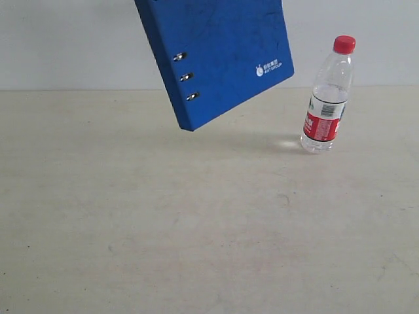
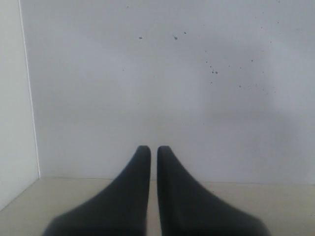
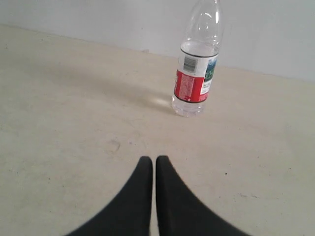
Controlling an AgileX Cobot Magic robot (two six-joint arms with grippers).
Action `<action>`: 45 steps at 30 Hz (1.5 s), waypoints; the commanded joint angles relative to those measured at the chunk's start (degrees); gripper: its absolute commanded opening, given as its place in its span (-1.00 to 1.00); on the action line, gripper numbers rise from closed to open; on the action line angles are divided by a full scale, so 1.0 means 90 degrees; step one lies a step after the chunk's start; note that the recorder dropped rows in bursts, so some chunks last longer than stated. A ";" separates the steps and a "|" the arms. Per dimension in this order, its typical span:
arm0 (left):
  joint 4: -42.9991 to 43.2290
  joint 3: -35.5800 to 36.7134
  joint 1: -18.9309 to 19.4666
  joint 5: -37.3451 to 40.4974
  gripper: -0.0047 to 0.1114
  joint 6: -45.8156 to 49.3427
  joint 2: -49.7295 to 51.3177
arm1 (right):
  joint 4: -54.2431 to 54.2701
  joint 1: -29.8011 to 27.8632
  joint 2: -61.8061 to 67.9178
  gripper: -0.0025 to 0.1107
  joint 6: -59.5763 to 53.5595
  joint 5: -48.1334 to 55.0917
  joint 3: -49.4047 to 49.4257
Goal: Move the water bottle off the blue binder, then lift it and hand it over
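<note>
A flat bright-blue ring binder hangs tilted above the beige tabletop; the small clear plastic water bottle (red cap up) stands apart at right. Left gripper and right gripper are pressed together, empty.

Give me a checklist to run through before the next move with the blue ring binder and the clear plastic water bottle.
1. The clear plastic water bottle with red cap is off the blue ring binder: ok, it stands on the beige table, apart from the binder.
2. Bottle upright, cap on: ok.
3. Binder clear of the table: ok, tilted in the air.
4. What holds the binder: cannot tell, its upper part is out of frame.
5. The right gripper open for a grasp: not ok, shut, empty.
6. The left gripper free: ok, shut, empty, facing the wall.
</note>
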 commanded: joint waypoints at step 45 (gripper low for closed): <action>0.0004 0.0146 -0.0012 -0.0398 -0.84 -0.0059 -0.0048 | -0.0050 -0.1785 -0.1750 -0.96 0.0062 0.1778 0.0011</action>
